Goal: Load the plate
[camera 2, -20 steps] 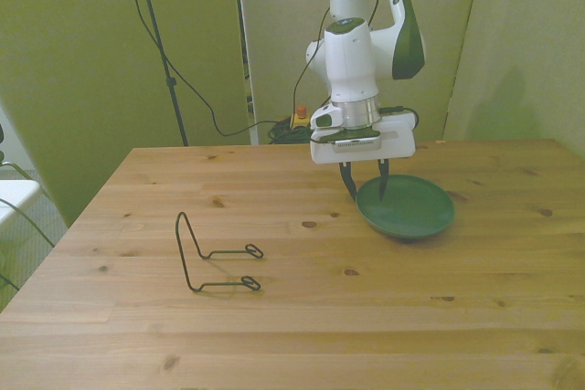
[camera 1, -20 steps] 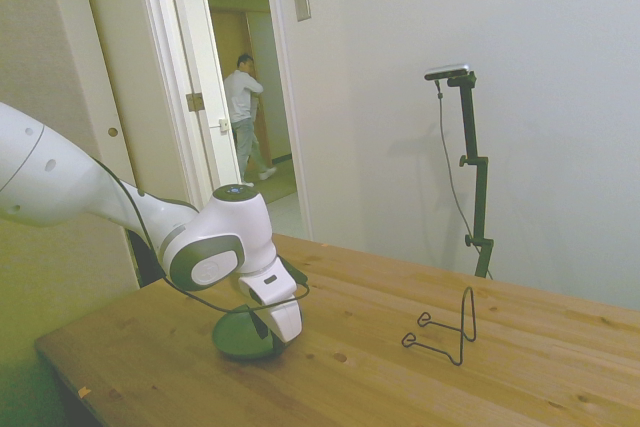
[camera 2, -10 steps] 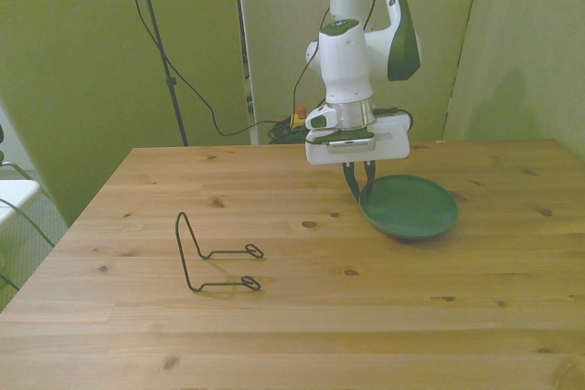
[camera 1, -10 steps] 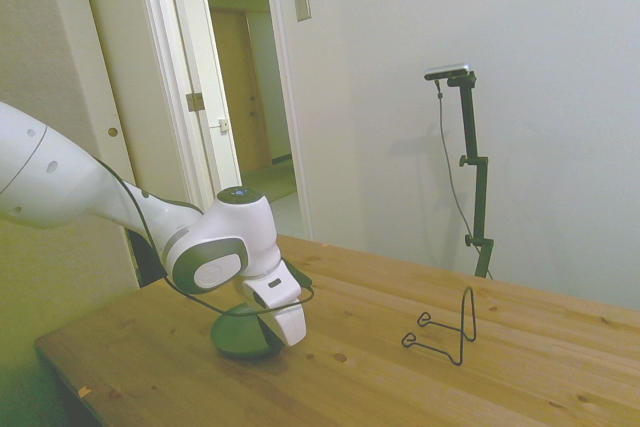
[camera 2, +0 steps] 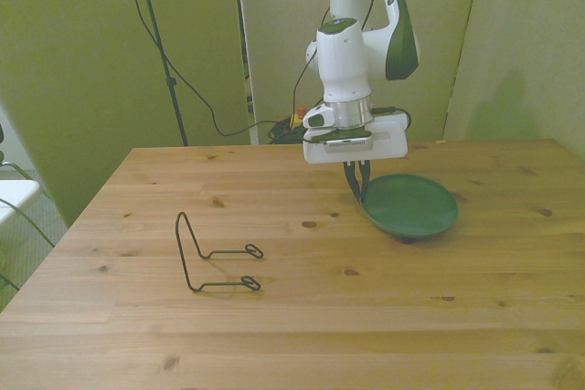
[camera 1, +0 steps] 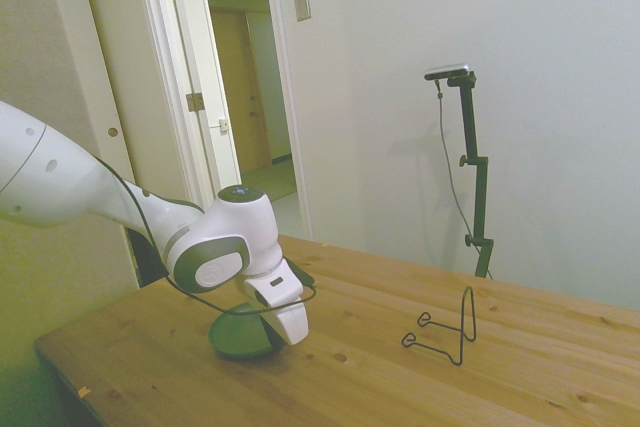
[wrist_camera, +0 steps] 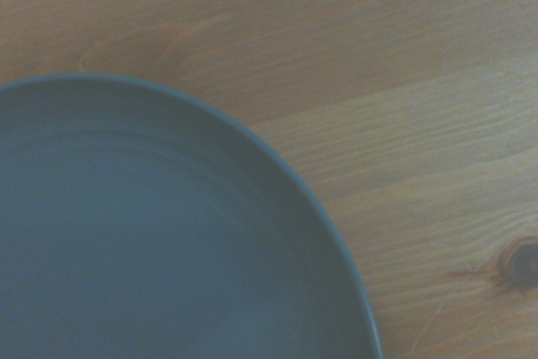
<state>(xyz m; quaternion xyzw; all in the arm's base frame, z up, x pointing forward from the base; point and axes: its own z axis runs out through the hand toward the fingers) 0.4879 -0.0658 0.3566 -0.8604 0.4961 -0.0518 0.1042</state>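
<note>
The tool (camera 2: 358,191) is closed on the rim of the plate (camera 2: 410,206), its two fingers pinched together at the plate's edge on the side facing the wire stand (camera 2: 216,255). The plate sits tilted on the worktop (camera 2: 292,317), well apart from the wire stand, toward the front view's right of it. The wrist view shows the plate's green inside (wrist_camera: 151,233) and bare wood beside it.

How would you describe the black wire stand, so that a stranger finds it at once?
Start at the wooden table. On the front view's left, apart from the green plate, stands the wire stand. It alone is thin bent black wire: an upright loop and two feet ending in small rings.
</note>
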